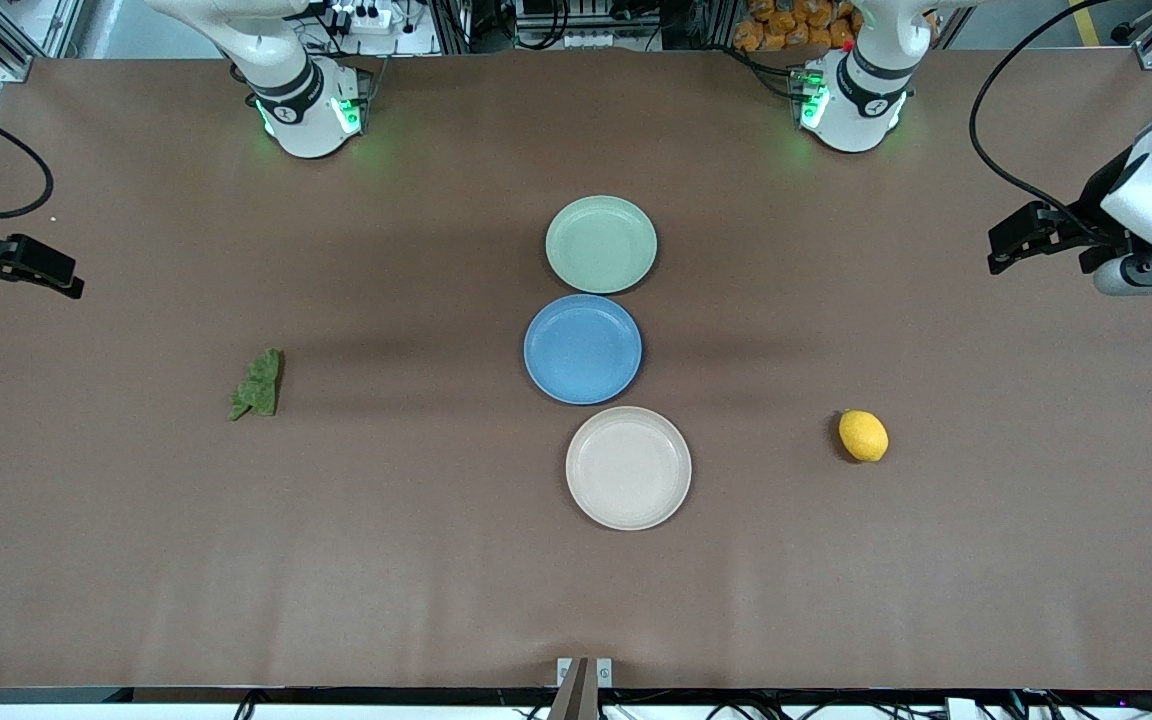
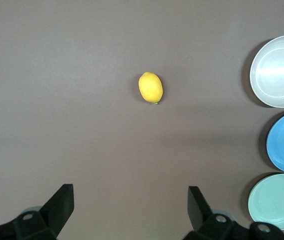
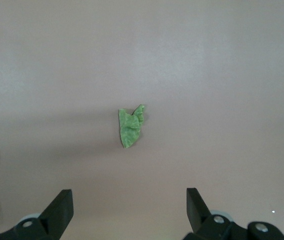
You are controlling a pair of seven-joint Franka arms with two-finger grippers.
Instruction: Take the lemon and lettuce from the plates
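Lemon (image 1: 863, 436) and lettuce (image 1: 257, 384) lie on bare table at 3 and 9 o'clock of the empty plates (image 1: 628, 467); both grippers, left (image 2: 130, 202) and right (image 3: 129, 205), hang wide open, holding nothing: descend centred, straddling each piece

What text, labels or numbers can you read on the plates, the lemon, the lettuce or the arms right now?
None can be read.
Pale green plate, blue plate and beige plate: plain, no print.
Lemon and lettuce, both lying on the table and not on any plate: no sticker or label.
Small dark marks on both arm bases: too small to read.
Left gripper and right gripper: open, no markings visible.
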